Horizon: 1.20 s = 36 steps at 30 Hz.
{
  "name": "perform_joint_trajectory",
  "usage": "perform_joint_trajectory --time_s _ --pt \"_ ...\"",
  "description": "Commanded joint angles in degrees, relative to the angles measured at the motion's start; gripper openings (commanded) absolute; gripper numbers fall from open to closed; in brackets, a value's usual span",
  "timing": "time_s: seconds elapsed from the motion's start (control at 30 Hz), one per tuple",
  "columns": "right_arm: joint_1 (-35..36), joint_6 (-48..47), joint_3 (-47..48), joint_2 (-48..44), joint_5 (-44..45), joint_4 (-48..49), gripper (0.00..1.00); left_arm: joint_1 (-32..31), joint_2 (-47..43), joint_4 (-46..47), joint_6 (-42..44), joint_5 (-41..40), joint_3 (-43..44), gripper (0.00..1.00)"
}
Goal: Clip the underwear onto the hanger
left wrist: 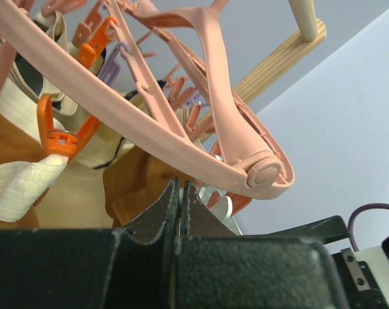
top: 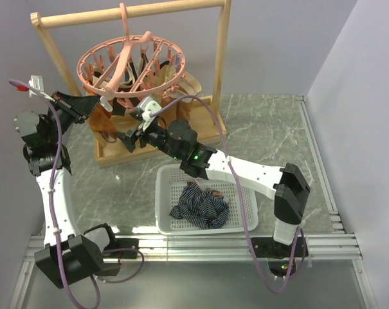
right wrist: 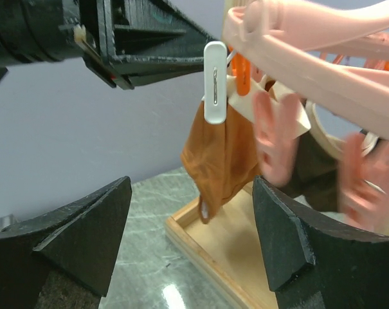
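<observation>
Both arms are up at the hanger (left wrist: 136,129) and neither one carries the garment. Another garment (top: 200,207) lies crumpled in the white basket (top: 161,199), well below and in front of the hanger, untouched. The left claw (left wrist: 180,196) sits just under the hanger's rim, fingers pressed together with nothing visible between them. The right claw (right wrist: 191,193) hangs beneath the hanger on its near side, spread wide and empty, facing a brown garment (right wrist: 217,154) and a white clip (right wrist: 215,80) hanging from the rim.

The trouble looks plain enough: the hanger dangles from a hook, so any nudge from the closed left claw would likely set it swinging, and the clips would drift off target. The two claws are also very near each other below the hanger — a careless reach could knock them together, or the open right fingers could snag the brown garment and pull it free. And the clipping of the brown underwear is already under way.
</observation>
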Motion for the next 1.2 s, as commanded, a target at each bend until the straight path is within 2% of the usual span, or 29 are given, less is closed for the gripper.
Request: perform_joint_trajectory --time_s 0.0,0.43,0.93,1.17 --pt "0.45 -1.31 3.51 0.83 0.19 3.54 0.82 -0.28 -1.49 1.57 -1.07 2.68 -0.58 0.00" --pt "-0.34 -6.41 8.69 5.57 0.19 5.21 0.78 -0.20 -1.76 2.19 -1.51 4.88 -1.11 0.00" --pt "-1.48 -6.67 14.49 9.53 -1.13 1.69 0.74 -0.20 -1.67 2.89 -0.98 6.73 -1.47 0.00" --pt "-1.84 -6.32 16.60 10.85 -1.57 0.55 0.64 -0.28 -0.88 2.54 -0.98 7.34 -1.29 0.00"
